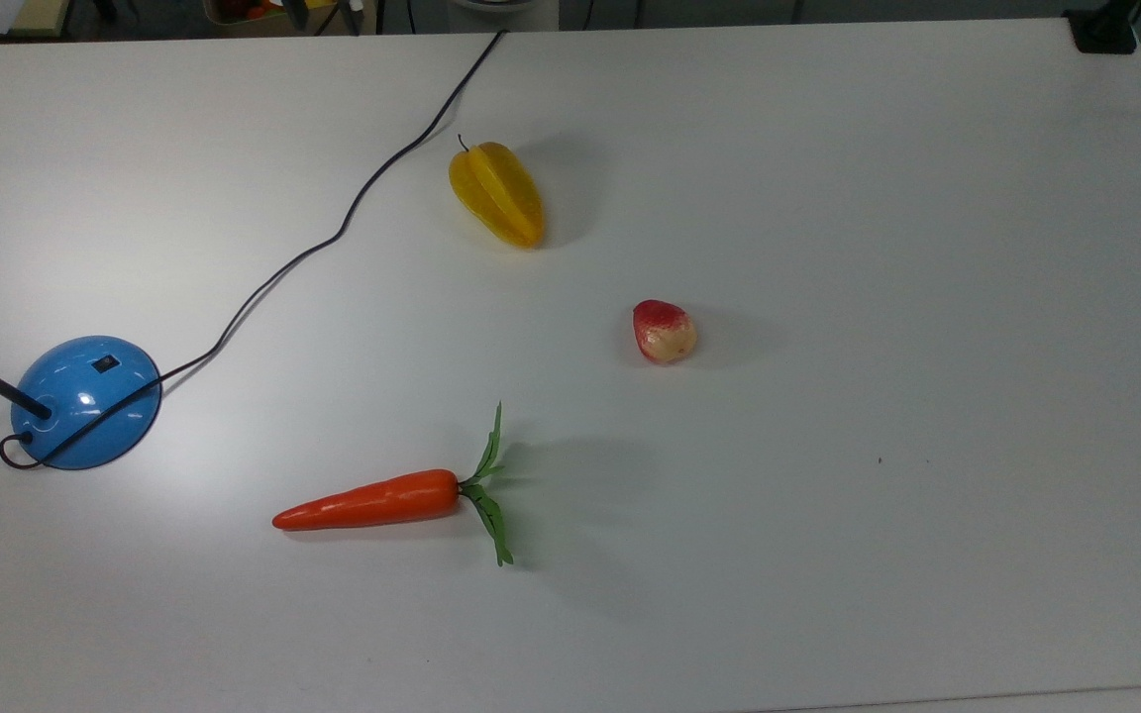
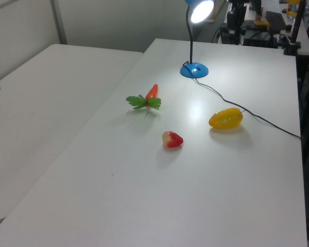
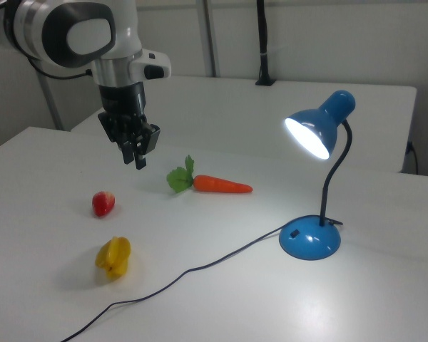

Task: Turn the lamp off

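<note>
You have a glossy blue lamp (image 3: 321,164) with a white glowing bulb, a black stem and a black cord (image 1: 333,238). The worktop (image 1: 828,198) is plain white. The carrot (image 1: 372,500) is orange with green leaves, the star fruit (image 1: 497,193) yellow, the strawberry (image 1: 664,331) red fading to cream. The tool (image 3: 137,158) is black under a white arm.

— Where's the arm right now?

— Up in the right view's upper left corner: a bulky white Franka arm (image 3: 71,32) with a dark round joint cap, its wrist turned straight down.

— And the end of it?

— The black two-finger gripper (image 3: 137,158) hangs below the wrist, pointing down, held up in the air. The fingers (image 3: 141,152) are half open and still closing, and nothing is held between them.
</note>
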`<state>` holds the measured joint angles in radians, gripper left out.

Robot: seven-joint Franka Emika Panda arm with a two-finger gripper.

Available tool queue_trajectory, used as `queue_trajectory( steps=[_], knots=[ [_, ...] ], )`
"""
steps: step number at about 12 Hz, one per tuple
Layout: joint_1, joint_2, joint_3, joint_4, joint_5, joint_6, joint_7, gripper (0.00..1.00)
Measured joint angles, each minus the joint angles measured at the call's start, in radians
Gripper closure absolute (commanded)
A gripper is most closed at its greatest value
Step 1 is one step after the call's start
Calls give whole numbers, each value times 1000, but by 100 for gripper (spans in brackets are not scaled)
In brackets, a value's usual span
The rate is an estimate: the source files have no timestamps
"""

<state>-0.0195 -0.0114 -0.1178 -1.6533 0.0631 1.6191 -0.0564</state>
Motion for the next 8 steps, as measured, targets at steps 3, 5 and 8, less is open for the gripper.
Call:
queue_trajectory(
  steps=[3,5,8],
  knots=[
    [-6,0,-8,1,14,9,58,100],
    [-12,0,-17,-7,20,50,129,100],
    [-31,-1,-17,-54,21,159,187,100]
  ],
)
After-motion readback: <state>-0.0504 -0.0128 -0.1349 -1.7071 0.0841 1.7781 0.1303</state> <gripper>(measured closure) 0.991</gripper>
